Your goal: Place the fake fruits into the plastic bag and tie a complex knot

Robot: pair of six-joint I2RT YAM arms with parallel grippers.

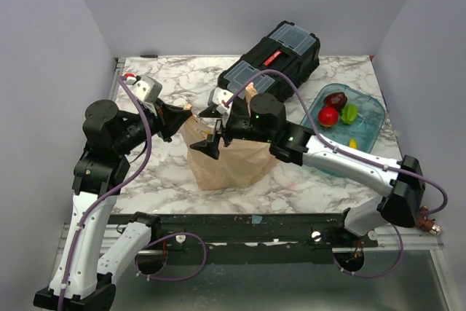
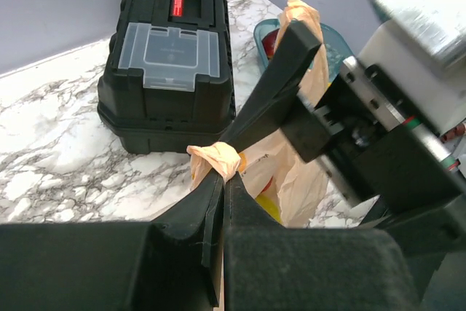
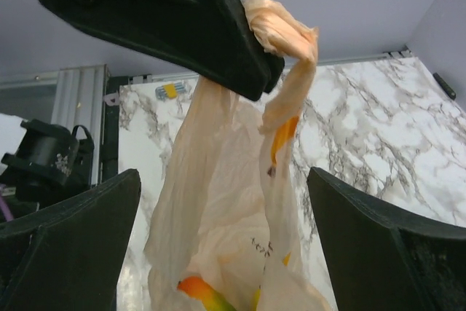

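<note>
Left claw (image 2: pixel 222 176) pinches a handle (image 2: pixel 215 162) of the bag (image 1: pixel 233 165), standing mid-worktop (image 1: pixel 167 172), holding it up so my right claw (image 3: pixel 224 172), fingers apart above, can knot it; some fruits (image 1: pixel 328 116) wait in the tray (image 1: pixel 375 107).

Top external: looking down from above and behind, taking in the whole counter (image 1: pixel 175 81). Left wrist: sitting close, facing across to the toolbox (image 2: pixel 167 56). Right wrist: sitting nearest of all. All three are sharing the plastic bag (image 1: pixel 226 162).

Marble bench (image 1: pixel 156 176) carries a black toolbox (image 1: pixel 280 52) beyond the right fingers (image 1: pixel 206 148), a blue tray (image 1: pixel 371 125) to their right, and the plastic bag (image 1: pixel 233 162), seemingly resting beneath them.
</note>
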